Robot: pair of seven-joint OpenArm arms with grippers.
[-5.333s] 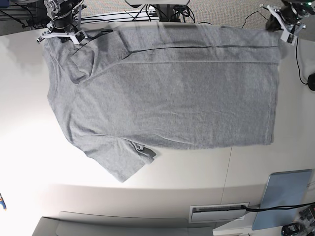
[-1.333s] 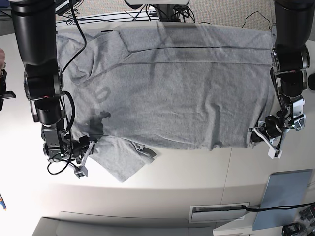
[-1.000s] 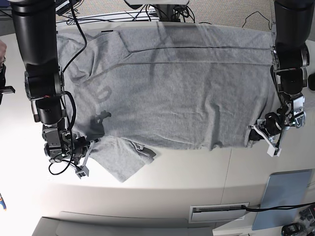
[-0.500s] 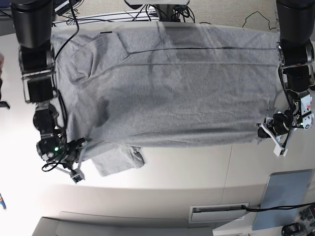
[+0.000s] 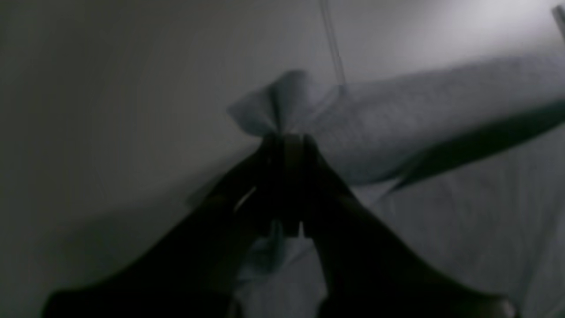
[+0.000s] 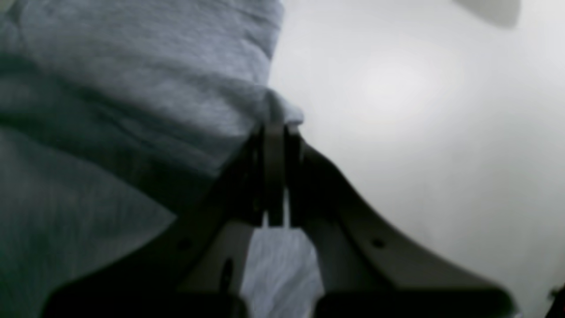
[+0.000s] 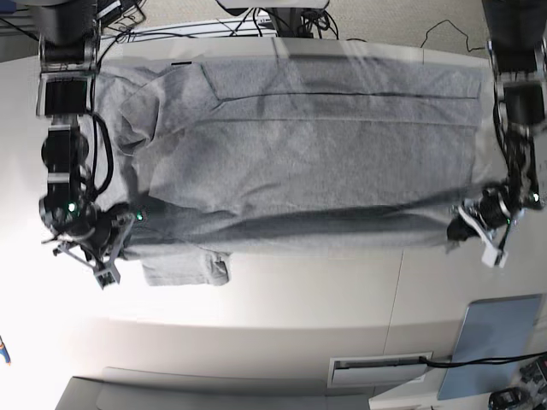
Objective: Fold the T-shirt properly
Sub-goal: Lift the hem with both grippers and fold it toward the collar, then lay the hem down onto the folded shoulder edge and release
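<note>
T-shirt [image 7: 299, 145] lies spread across the upper half of the base frame on the table [image 7: 299, 299], long axis running left to right. Its lower edge is lifted off the table, with a dark shadow band under it.

Right gripper [image 7: 101, 243], lower left of the base frame: jaws closed on a pinch of cloth at that corner; the right wrist view shows fabric bunched at the tips [image 6: 276, 128]. Left gripper [image 7: 479, 224], lower right: jaws closed on the hem corner, cloth puckered at the tips in the left wrist view [image 5: 284, 137]. One sleeve [image 7: 184, 266] hangs below the lifted edge at lower left, resting on the table.

Step, as I read it: first lengthwise fold, bottom edge held by both arms ready to go over toward the top of the frame.

Next move needs both arms travelling together at equal height, keeping the edge taut and straight, and laying it parallel to the far edge before release. Sleeve will likely drag or bunch, so it needs tucking.
</note>
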